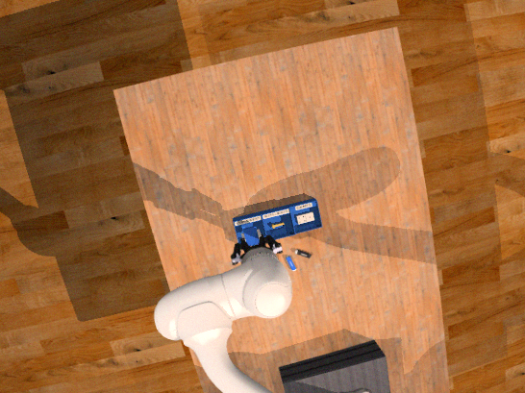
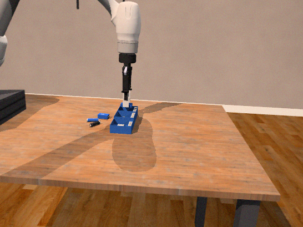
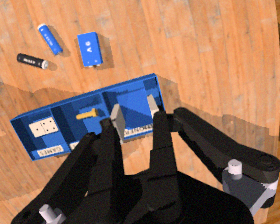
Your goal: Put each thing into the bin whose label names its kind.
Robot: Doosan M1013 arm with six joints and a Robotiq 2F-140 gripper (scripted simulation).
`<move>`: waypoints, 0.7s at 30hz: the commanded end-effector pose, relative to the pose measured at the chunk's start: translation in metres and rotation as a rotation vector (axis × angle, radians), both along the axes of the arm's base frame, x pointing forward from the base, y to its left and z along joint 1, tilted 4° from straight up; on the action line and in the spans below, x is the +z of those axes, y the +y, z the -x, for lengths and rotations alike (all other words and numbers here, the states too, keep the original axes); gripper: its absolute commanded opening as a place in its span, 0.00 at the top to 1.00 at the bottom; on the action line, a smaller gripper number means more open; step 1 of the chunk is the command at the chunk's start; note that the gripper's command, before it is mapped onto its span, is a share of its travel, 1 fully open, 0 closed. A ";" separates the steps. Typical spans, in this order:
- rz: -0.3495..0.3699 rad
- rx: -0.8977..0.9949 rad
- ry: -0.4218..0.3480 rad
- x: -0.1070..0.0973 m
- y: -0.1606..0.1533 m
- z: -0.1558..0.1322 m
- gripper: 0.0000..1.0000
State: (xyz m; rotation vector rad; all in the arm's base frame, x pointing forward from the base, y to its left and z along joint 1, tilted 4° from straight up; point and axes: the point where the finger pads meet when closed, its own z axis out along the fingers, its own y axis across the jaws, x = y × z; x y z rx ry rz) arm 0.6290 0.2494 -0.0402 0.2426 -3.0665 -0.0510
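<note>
A row of three blue labelled bins stands mid-table; it also shows in the side view and the wrist view. My gripper hangs just over the end bin nearest the arm and is shut on a small blue box. The middle bin holds a yellow thing. The far bin holds a white thing. On the table beside the bins lie a blue box, a blue cylinder and a small black stick.
A dark block stands at the table's edge near the arm's base. The loose things lie just beside the bins. A shelf hangs on the back wall.
</note>
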 end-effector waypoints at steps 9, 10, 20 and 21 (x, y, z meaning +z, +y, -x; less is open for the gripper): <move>0.000 0.000 0.000 -0.021 0.001 0.001 0.79; 0.000 0.000 0.000 -0.023 0.001 0.002 0.79; 0.000 0.000 0.000 -0.035 0.001 0.002 0.79; 0.000 0.000 0.000 -0.035 0.001 0.002 0.79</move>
